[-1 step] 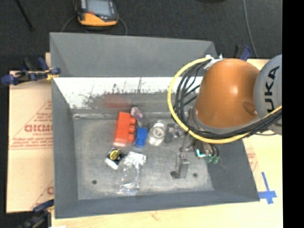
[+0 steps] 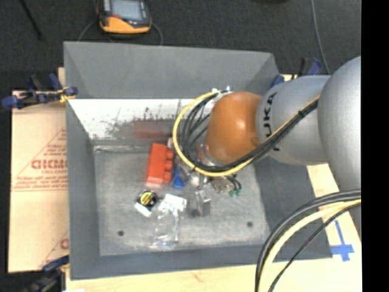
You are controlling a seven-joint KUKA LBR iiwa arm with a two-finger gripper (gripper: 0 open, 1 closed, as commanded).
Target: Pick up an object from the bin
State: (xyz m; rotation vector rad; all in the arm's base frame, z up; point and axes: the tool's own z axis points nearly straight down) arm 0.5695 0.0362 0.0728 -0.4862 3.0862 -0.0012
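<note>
None seems lifted yet; the tool (image 2: 200, 201) stands low, a clear plastic piece (image 2: 168, 216) just beside it; whether it is open or closed is unclear.

My gripper (image 2: 200, 201) hangs mid-bin (image 2: 109, 236); brick block (image 2: 160, 163) behind-left of it, plastic wrapper (image 2: 167, 221) front-left.

One camera looks down into the bin (image 2: 115, 187) from above, slightly obliquely.

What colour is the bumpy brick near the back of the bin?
The brick is orange-red; the camera view from above shows it best.
</note>
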